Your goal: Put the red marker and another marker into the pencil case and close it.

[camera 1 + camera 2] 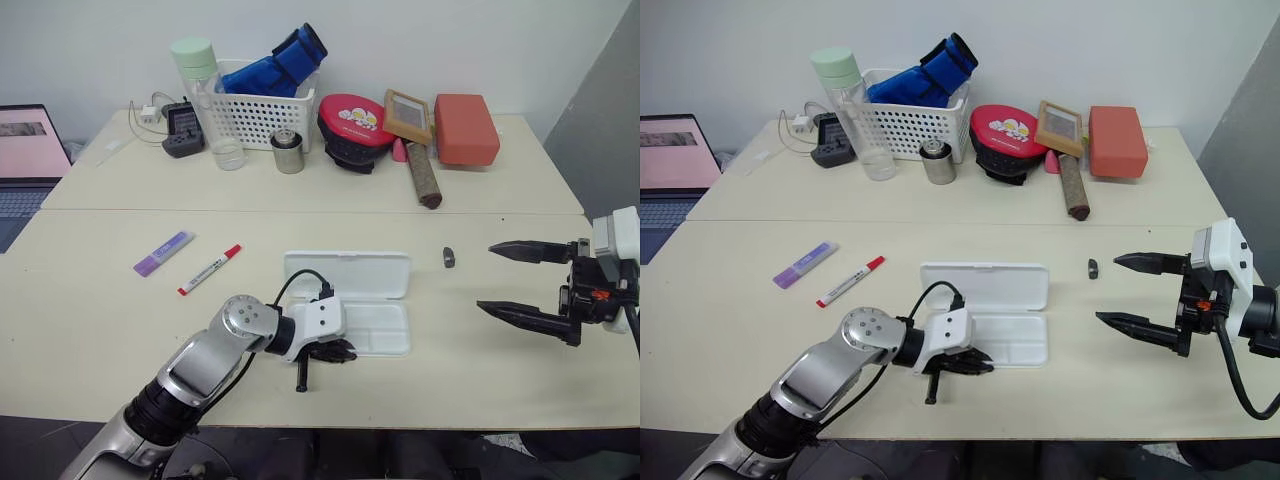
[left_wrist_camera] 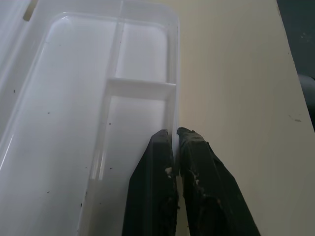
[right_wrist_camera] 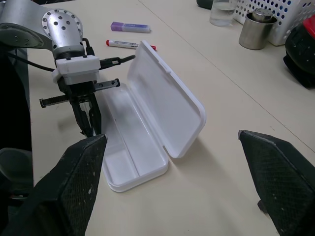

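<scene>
Pencil case: open near the table's middle, lid raised on its hinge at the far side, divided tray toward the near edge, nothing in it.
Left gripper: clamped tight on the tray's near long wall, one finger inside the tray, the other outside; in the head view at about 7 o'clock of the case.
Right gripper: spread to its widest, holding nothing, above bare table at about 3 o'clock of the case and well apart from it.
Red marker: flat on the table at about 9 o'clock of the case, red cap toward the far side, clear of both grippers.
Purple marker: just beside the red marker, at its 10 o'clock, lying roughly parallel to it; not touching it.
Small dark nub: on the table at about 2 o'clock of the case, between case and right gripper.
Far edge, 12 o'clock: white lattice basket with a blue item in it, clear bottle with a pale green cap, metal cup, red-topped black case, red box.
Far left, 10 o'clock: open laptop.
</scene>
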